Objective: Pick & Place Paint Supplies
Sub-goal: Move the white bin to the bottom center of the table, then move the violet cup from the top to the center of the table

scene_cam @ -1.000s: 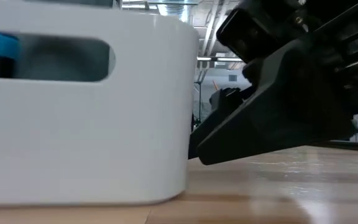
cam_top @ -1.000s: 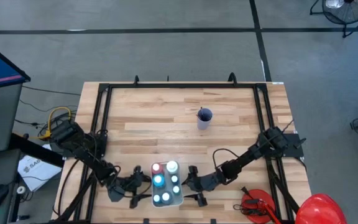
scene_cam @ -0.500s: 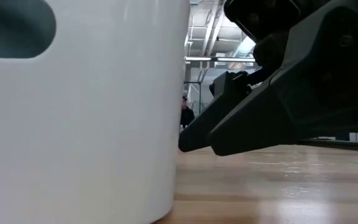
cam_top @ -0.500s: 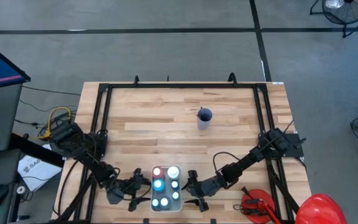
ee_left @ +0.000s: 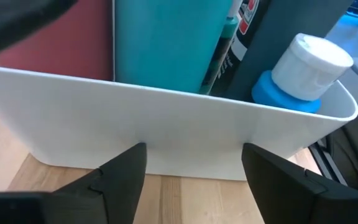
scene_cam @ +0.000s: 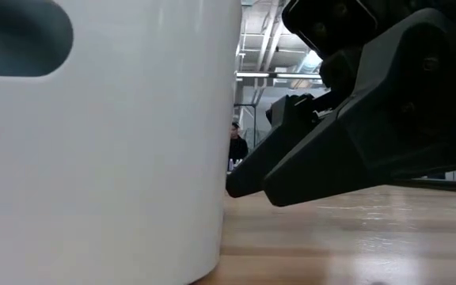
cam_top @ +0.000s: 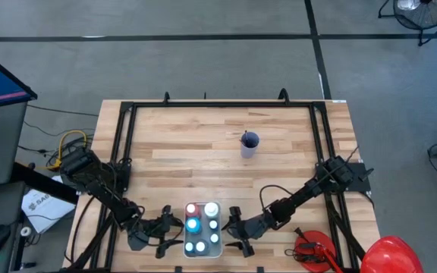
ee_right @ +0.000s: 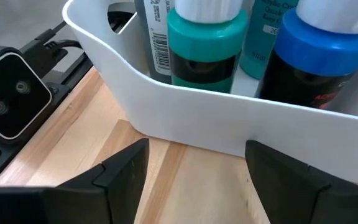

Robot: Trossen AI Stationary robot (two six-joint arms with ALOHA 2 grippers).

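Bin, white, holding capped paint bottles, sits at the desk's near edge, nearer that edge than a second ago. Left gripper and right gripper flank it low, fingers spread apart, gripping nothing, facing the bin walls. Low view: bin wall fills the left half of the frame, bottles hidden.

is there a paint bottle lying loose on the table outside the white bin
No. In the high view the capped paint bottles all stand inside the white bin; the other things on the wood are a small cup farther back and red items at the right front.
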